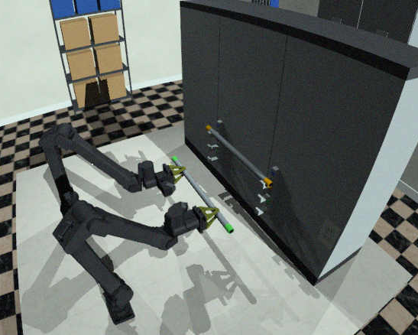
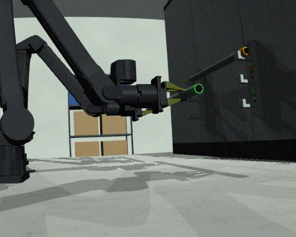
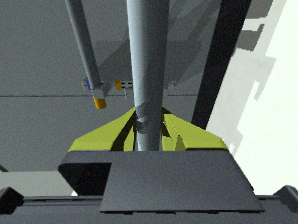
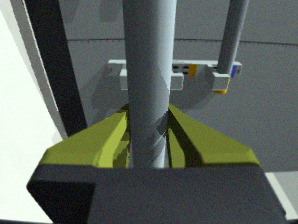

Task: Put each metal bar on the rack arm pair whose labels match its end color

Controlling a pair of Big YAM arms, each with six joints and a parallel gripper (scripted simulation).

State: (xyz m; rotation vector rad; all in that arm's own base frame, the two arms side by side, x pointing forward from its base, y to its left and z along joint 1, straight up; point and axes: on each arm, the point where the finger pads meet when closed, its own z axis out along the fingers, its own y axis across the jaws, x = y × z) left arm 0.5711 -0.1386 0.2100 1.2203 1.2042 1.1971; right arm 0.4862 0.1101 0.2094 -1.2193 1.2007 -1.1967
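The green-ended bar (image 1: 199, 191) (image 2: 189, 91) (image 3: 148, 60) (image 4: 149, 50) is held in the air, away from the wall. My left gripper (image 1: 183, 172) (image 3: 148, 112) is shut on it near its far end. My right gripper (image 1: 216, 213) (image 2: 181, 95) (image 4: 148, 111) is shut on it near its near end. The orange-ended bar (image 1: 239, 154) (image 2: 217, 66) (image 3: 84, 45) (image 4: 234, 35) lies on the top pair of rack arms, by the blue labels (image 2: 248, 44) (image 4: 233, 70). Orange labels (image 2: 250, 67) (image 4: 192, 70) mark the middle pair and green labels (image 2: 253, 91) the bottom pair.
The dark wall (image 1: 249, 95) (image 2: 219, 122) carries the rack. The middle rack arm (image 2: 243, 78) and bottom rack arm (image 2: 245, 103) on the near upright hold no bar. The held bar hangs between the robot and the wall, lower than the orange-ended bar.
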